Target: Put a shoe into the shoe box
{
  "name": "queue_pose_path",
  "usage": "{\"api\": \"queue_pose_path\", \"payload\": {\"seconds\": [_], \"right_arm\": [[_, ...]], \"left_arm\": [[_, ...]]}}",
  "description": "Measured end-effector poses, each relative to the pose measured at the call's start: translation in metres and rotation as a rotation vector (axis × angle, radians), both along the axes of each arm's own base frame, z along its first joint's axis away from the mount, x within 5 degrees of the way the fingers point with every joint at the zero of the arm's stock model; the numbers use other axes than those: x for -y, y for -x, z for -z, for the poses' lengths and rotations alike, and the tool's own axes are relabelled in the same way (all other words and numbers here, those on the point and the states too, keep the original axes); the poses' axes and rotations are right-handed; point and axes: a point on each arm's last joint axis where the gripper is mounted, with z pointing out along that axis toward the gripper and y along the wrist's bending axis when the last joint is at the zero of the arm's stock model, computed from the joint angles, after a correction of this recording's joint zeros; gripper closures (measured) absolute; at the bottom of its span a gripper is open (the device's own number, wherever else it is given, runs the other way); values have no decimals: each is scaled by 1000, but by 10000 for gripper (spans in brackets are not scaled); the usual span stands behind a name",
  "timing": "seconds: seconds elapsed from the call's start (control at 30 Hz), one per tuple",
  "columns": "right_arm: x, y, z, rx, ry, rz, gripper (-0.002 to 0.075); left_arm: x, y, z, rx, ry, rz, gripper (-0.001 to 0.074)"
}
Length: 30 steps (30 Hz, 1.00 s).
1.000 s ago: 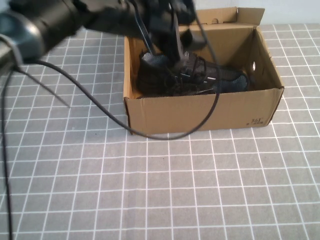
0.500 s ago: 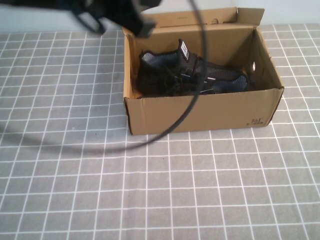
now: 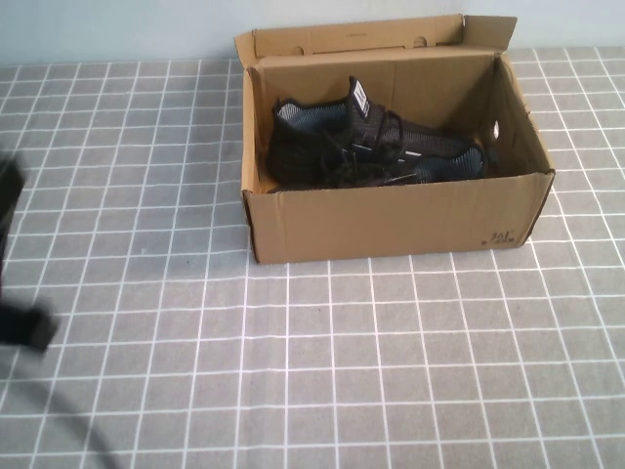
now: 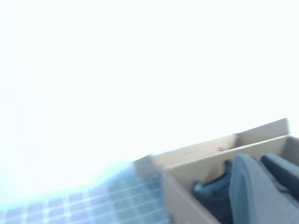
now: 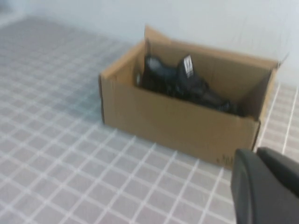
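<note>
Inside the shoe box (image 3: 391,227) lies the shoe (image 3: 371,149), on its sole along the box's length, its white tongue tag up. Off to the box's left, well apart from it, the left gripper (image 3: 18,327) shows only as a dark blur at the table's (image 3: 322,371) edge; it is clenched on nothing. Well away from the box, the right gripper (image 5: 264,186) is out of the high view, and it is clenched on nothing too.

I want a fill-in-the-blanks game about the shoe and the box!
1. The black knit mesh sneaker lies ____ the brown corrugated cardboard box.
2. The box's top flaps are ____.
3. The box stands on a grey tablecloth marked with white ____.
4. The left gripper and the right gripper each show in their own wrist view, and neither ____ the sneaker.

Missing words: inside; open; squares; holds
</note>
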Motion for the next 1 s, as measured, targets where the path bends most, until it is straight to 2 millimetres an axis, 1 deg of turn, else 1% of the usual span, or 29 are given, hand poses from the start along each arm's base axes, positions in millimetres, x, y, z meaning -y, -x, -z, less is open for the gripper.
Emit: {"api": "queue_pose_path", "payload": {"seconds": [0.07,0.17,0.2,0.3,0.43,0.5,0.63,0.77,1.0], "right_arm": [[0,2,14,49,-50,-1,742],[-3,-2,32,89,-143,-13,742],[-5,-5,38,91,-172,-15,742],[-10,-17,52,109,-275,-6,742],[-11,-32,71,150,-354,44,742],[-10,-37,78,173,-382,69,742],[-8,-43,87,207,-415,104,742],[-7,-43,86,227,-430,113,742],[-7,-43,85,233,-436,115,742]], "left_arm": [[-11,15,27,11,20,-37,735],[-21,28,63,-11,33,-61,735],[-23,32,72,-18,33,-62,735],[-25,36,101,-80,28,-62,735],[-26,39,129,-163,9,-60,735],[-25,40,136,-197,7,-50,735],[-23,41,140,-256,33,-22,735],[-20,43,145,-311,51,7,736],[-20,44,146,-325,51,19,736]]}}
